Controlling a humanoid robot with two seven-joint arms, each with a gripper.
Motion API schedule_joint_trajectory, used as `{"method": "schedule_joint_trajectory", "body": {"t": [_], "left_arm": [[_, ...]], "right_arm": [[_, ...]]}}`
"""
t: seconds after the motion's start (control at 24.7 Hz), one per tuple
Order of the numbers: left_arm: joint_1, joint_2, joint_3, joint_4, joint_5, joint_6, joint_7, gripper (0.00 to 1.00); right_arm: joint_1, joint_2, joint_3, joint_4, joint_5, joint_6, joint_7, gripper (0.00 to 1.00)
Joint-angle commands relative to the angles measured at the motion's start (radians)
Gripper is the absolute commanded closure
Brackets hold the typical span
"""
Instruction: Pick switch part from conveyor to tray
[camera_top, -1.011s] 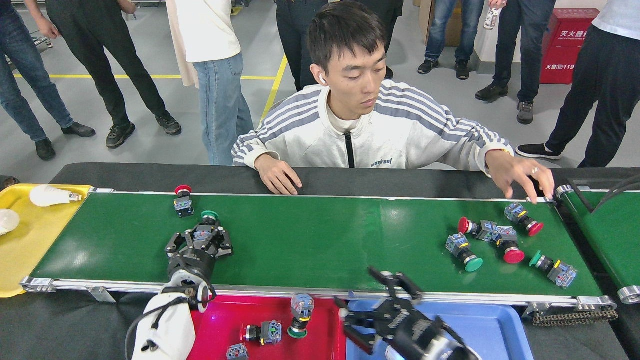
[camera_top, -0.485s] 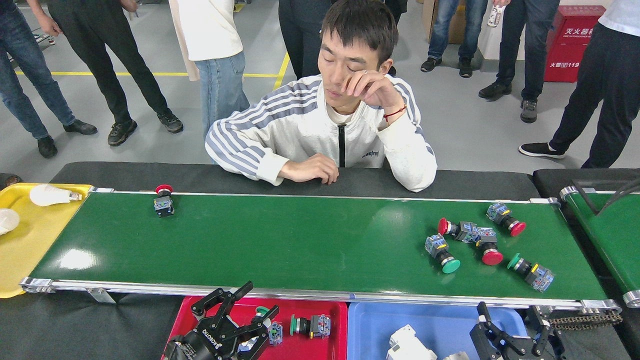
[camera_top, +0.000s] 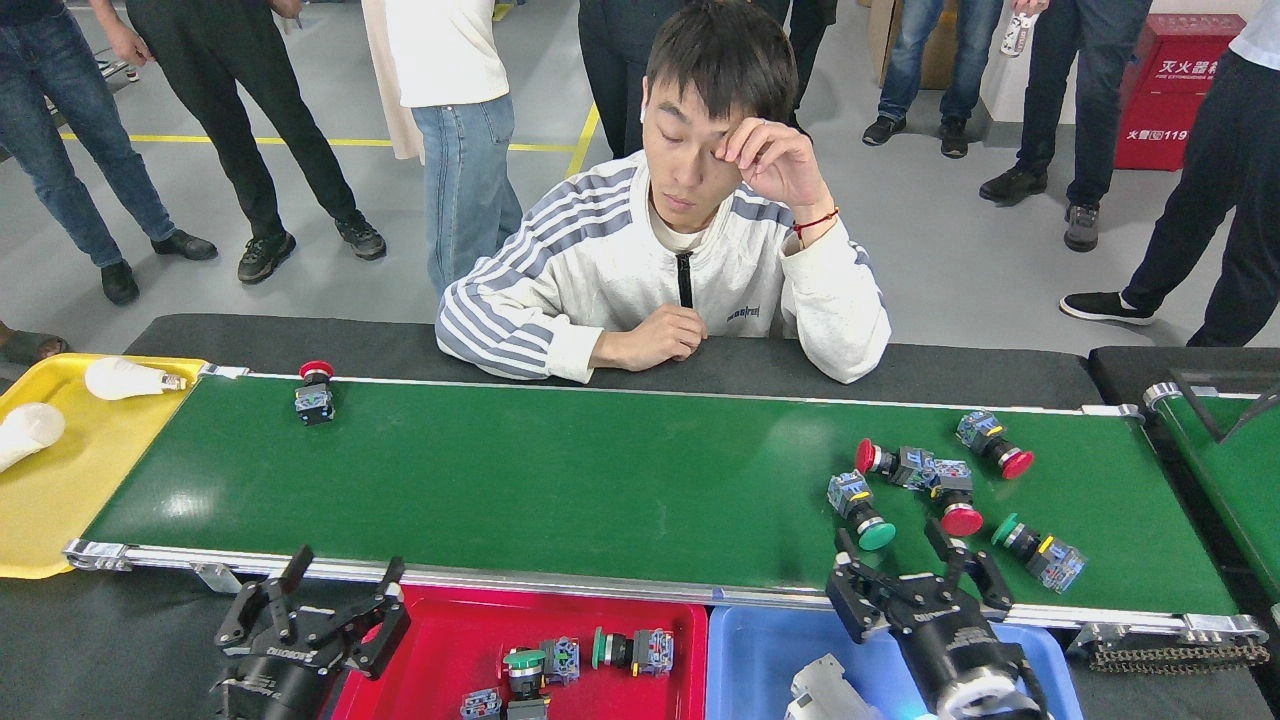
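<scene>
1. Fingers of the right gripper (camera_top: 908, 572) are spread wide and hold nothing. Half a second ago this gripper sat over the blue tray (camera_top: 760, 650) at the bottom right; it has since moved to the near rail of the conveyor (camera_top: 560, 480), its tips pointing at the cluster of switches.
2. Fingers of the left gripper (camera_top: 330, 600) are also apart and empty. It was over the red tray (camera_top: 440, 650) half a second ago and has pulled back to the lower left, just off that tray's corner.
3. Nearest the right gripper's tips is the green switch (camera_top: 860, 508), just beyond them on the belt. Three red switches (camera_top: 960, 495) lie close behind it and another green one (camera_top: 1035, 552) to the right.
4. Whole cluster has drifted left along the belt over the last second, so I judge the belt to be running and the grasp will need timing.
5. Lone red switch (camera_top: 314, 395) stands at the upper left of the belt, near the yellow tray (camera_top: 40, 520), well away from either gripper.
6. Red tray holds several switches, among them the green one the left gripper carried from the belt a second ago, so one delivery looks done and the next pick falls to the right arm.
7. Person (camera_top: 680, 260) leans on the far edge, hands off the belt.
</scene>
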Motion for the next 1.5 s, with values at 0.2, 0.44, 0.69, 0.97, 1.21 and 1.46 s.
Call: {"method": "schedule_joint_trajectory", "body": {"t": [0.2, 0.44, 0.69, 0.97, 1.21, 1.46], "left_arm": [[-0.037, 0.005, 0.005, 0.003, 0.001, 0.011, 0.006, 0.0], [-0.074, -0.001, 0.007, 0.03, 0.001, 0.017, 0.004, 0.0], [-0.091, -0.006, 0.004, 0.032, 0.0, 0.017, 0.004, 0.0], [-0.099, -0.009, 0.001, 0.036, 0.0, 0.011, 0.004, 0.0], [-0.092, -0.006, 0.002, 0.033, 0.004, 0.008, 0.004, 0.0], [-0.091, -0.008, -0.09, -0.004, 0.0, 0.005, 0.004, 0.0]], "right_arm": [[-0.1, -0.049, 0.103, 0.119, -0.008, 0.094, 0.031, 0.73], [-0.077, -0.072, 0.126, 0.069, -0.009, 0.011, 0.025, 0.96], [0.067, -0.066, 0.214, -0.131, -0.009, -0.316, 0.009, 0.92], [0.081, -0.044, 0.301, -0.149, -0.009, -0.514, -0.008, 0.0], [0.168, -0.026, 0.07, -0.217, -0.045, -0.434, -0.06, 0.0], [0.418, 0.014, -0.366, -0.249, -0.049, -0.368, -0.324, 0.0]]}}
